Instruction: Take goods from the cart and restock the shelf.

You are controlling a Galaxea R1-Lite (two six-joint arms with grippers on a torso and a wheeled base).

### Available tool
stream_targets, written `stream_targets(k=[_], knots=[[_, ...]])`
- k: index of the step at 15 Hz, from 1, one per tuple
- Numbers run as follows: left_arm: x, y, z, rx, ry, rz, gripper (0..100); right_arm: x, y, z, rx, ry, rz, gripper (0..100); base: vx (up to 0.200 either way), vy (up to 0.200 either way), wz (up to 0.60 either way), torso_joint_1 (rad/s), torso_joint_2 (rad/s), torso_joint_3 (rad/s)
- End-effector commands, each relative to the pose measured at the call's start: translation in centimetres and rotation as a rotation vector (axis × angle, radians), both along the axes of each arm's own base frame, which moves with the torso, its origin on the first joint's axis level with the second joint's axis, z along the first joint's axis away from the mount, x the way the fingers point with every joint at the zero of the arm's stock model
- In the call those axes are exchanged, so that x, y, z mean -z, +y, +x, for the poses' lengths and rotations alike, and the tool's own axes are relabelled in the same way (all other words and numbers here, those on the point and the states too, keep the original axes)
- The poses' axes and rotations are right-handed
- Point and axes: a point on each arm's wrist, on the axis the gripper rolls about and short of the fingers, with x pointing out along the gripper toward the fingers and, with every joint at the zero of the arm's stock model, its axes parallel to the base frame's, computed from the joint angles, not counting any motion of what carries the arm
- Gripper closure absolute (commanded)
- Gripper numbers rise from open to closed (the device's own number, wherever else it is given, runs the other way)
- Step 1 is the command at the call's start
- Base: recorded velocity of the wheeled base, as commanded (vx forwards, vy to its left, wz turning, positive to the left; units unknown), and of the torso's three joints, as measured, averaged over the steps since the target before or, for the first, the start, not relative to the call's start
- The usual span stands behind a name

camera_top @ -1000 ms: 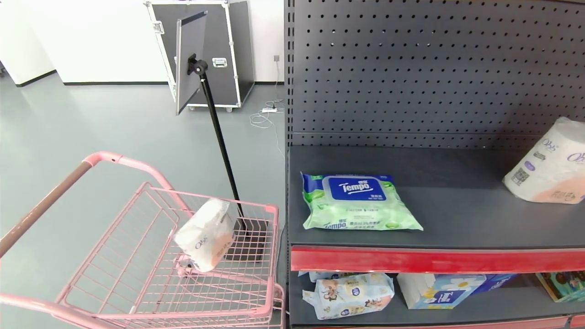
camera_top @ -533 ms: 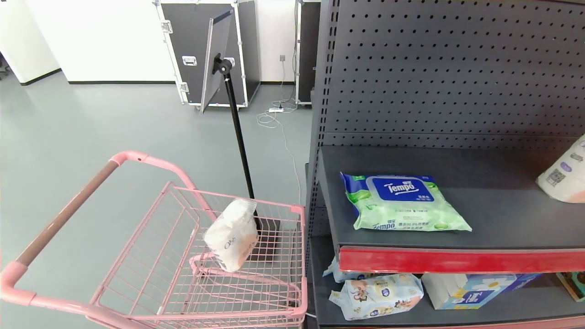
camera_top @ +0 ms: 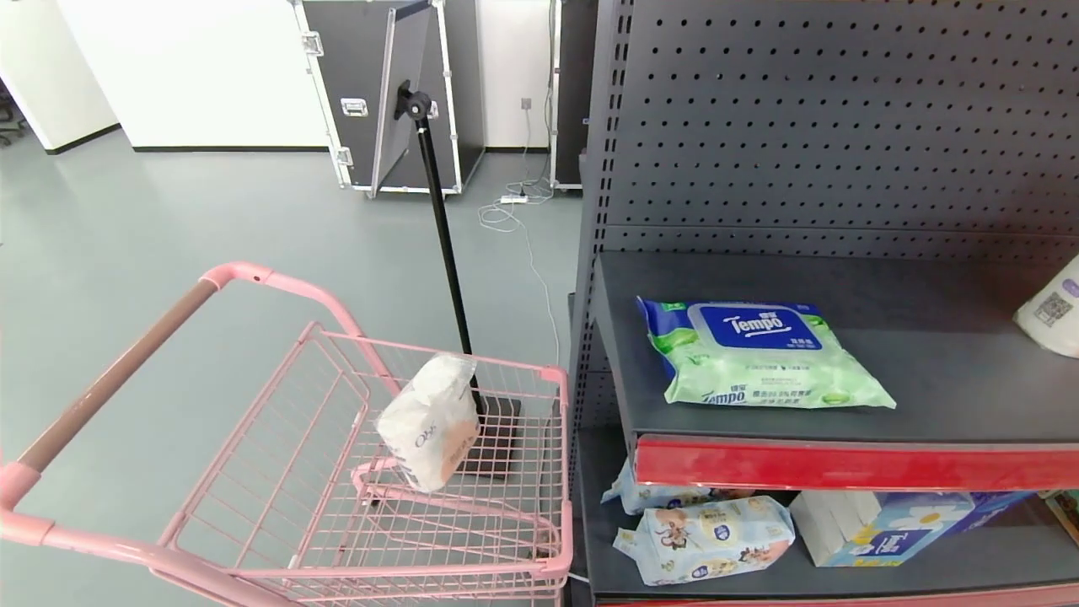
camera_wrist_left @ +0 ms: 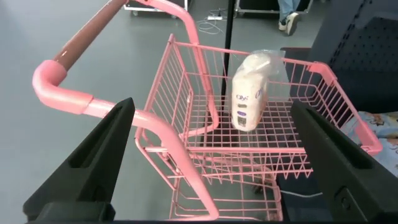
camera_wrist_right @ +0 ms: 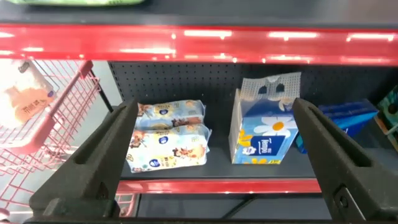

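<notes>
Grey floor point(camera_top: 169, 219); pink cart point(camera_top: 253, 276) holds white tissue pack point(camera_top: 428, 430); end effectors point(camera_wrist_left: 212, 106) point(camera_wrist_right: 214, 106) spread wide, empty.

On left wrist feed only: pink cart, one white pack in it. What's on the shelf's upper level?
Observer: A green wipes pack lies flat near the front edge of the upper shelf.
Operator: Free space there?
Observer: Yes, there's bare board between it and a white roll pack at the far right.
Operator: Other arm?
Observer: Right pincer is open, facing the lower level, where a blue tissue box stands.
</notes>
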Motion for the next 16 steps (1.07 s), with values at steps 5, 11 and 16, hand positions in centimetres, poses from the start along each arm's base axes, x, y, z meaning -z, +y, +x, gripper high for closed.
stream_targets(k=[5,11,16], knots=[[0.00,0.00,0.01,-0.001,0.001,0.001,0,-0.01,0.00,0.00,0.001,0.000,0.000,0,0.000,0.000,0.00,-0.159,0.44,0.276],[0.00,0.00,0.01,-0.001,0.001,-0.001,0,-0.01,0.00,0.00,0.001,0.000,0.003,0,0.000,0.000,0.00,-0.176,0.54,0.367],[0.00,0.00,0.01,0.001,0.001,0.001,0,-0.01,0.00,0.00,0.001,0.000,0.003,0,0.000,0.000,0.00,-0.125,0.51,0.372]])
